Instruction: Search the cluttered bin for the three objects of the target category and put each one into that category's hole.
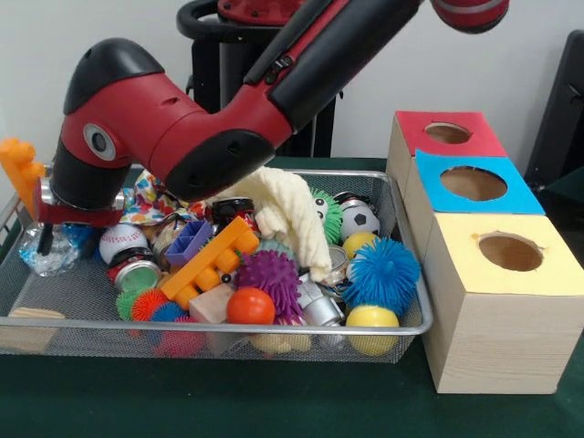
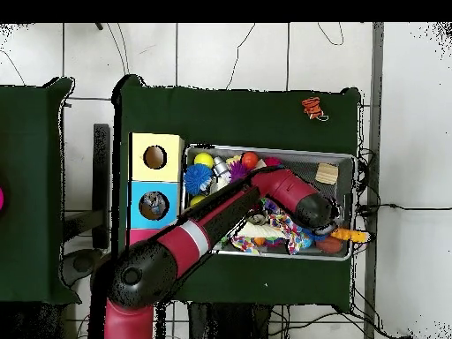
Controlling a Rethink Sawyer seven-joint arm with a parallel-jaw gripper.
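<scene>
From here I see the gripper down at the end of the bin farthest from the boxes, with the arm reaching across the whole clutter to get there. One dark finger hangs below the red wrist plate, just over a crumpled clear plastic piece. I cannot tell how far the jaws stand apart, nor whether they hold anything; the arm's bulk hides most of the hand. An orange toy sticks up just beside the wrist at the bin's corner.

Moving outward along the bin: a baseball lies near the gripper, with a patterned cloth behind it. Next come a purple block and a long orange brick, tilted over the pile. A cream towel is draped under the arm across the middle. In front of it sit a purple spiky ball, an orange ball and a wooden block. Towards the boxes I see a soccer ball, a blue spiky ball and a yellow ball against the mesh wall. A flat wooden piece lies in the near corner on the gripper's side.

Beside the bin stands a row of three boxes, each with a round hole on top: red, blue and yellow. In the overhead view a small orange thing lies alone on the green cloth, well apart from the bin.
</scene>
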